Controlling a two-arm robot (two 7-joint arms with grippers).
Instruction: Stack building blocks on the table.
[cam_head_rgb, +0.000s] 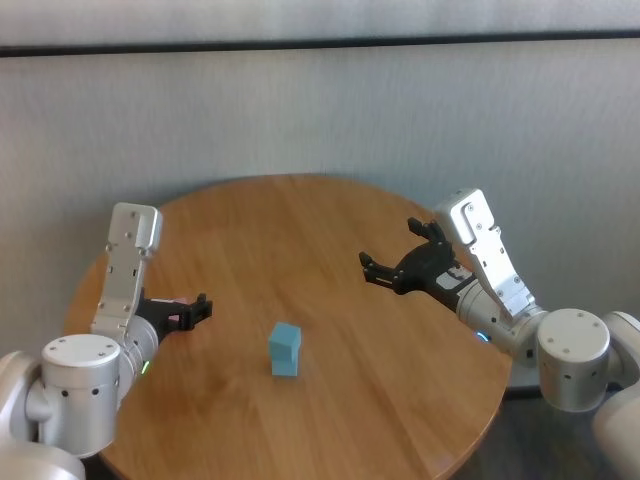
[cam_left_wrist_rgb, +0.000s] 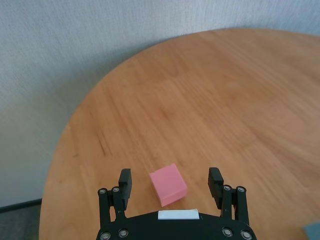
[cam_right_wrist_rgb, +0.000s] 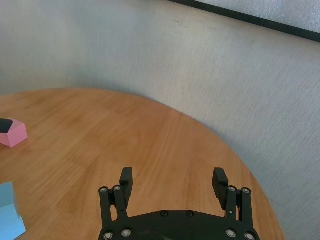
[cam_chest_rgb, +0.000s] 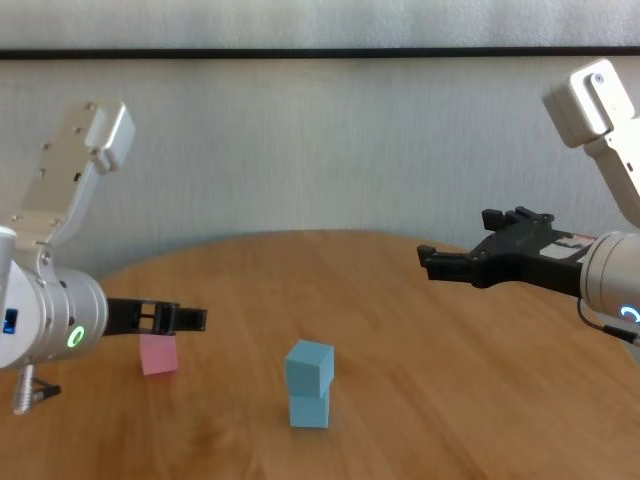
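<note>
With two blue blocks already stacked near the desk's (cam_head_rgb: 330, 215) front middle, pink block left to fetch. Blue stack (cam_head_rgb: 285, 349): top cube sits a bit twisted and offset on the lower one, so likely touchy to any bump.

Left pincer (cam_left_wrist_rgb: 171, 183) low over the desk on the left side, jaws apart, hovering above the pink block (cam_left_wrist_rgb: 168, 184). In the left wrist view, block appears between the fingers with clear gaps on both sides, touching neither. Block turned at an angle to the jaws, not square to them.

Step in hand, judged: grasp pink.
- Ease down so the block sits deep between the pads, not at the fingertips.
- Rotate wrist to match flat faces if possible; otherwise expect the cube to twist on closing.
- Close slowly, centred, so neither finger shoves it sideways first.
- Lift straight up, well clear before travelling right toward the stack.
- Approach stack from above, never from the side.
- Centre over the top blue cube, not the lower one, given the offset.
- Set down gently, open fully, retreat straight up.

Farther off on the right, right pincer (cam_head_rgb: 398, 259) hangs above the desk, jaws wide apart, holding nothing, well apart from the stack. Best left parked there.

Beyond the desk, plain grey wall (cam_head_rgb: 320, 110).
</note>
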